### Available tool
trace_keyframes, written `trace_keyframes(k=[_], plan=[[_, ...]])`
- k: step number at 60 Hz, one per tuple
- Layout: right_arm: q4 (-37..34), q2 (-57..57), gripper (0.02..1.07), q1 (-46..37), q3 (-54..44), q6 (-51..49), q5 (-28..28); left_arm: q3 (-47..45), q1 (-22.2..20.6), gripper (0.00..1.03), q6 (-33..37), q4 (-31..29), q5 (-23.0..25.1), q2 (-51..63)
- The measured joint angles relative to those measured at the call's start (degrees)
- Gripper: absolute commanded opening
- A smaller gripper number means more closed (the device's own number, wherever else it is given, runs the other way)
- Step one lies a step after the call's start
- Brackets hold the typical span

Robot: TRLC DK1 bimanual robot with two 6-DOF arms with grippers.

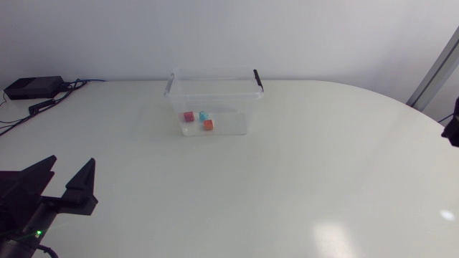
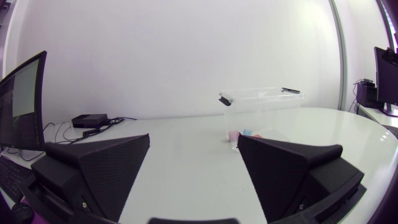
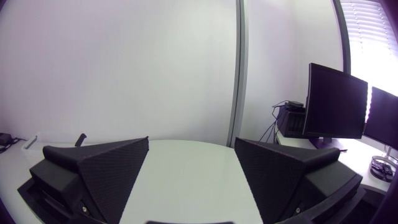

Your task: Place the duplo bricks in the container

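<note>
A clear plastic container with black clips stands at the back middle of the table. Inside it lie a pink brick, a blue brick and an orange brick. My left gripper rests low at the front left, far from the container, open and empty. Its wrist view looks between the open fingers across the table to the container, with the pink brick showing through the wall. My right gripper is open and empty; only a dark part of that arm shows at the table's right edge.
A black box with cables lies at the table's back left corner, also seen ahead of the left gripper as a black box. White tabletop stretches between both arms and the container.
</note>
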Motion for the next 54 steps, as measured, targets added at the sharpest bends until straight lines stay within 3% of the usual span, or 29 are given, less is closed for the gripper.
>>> trace_keyframes(k=[16, 54], plan=[[-0.81, -10.12, 1.02, -1.77, -6.71, -1.25, -6.16, 0.00, 0.00, 0.99, -0.02, 0.00, 0.00, 0.00], [9.94, -14.78, 1.02, -6.91, -24.81, -0.77, -24.48, 0.00, 0.07, 0.99, -1.75, 0.00, -0.02, 0.00]])
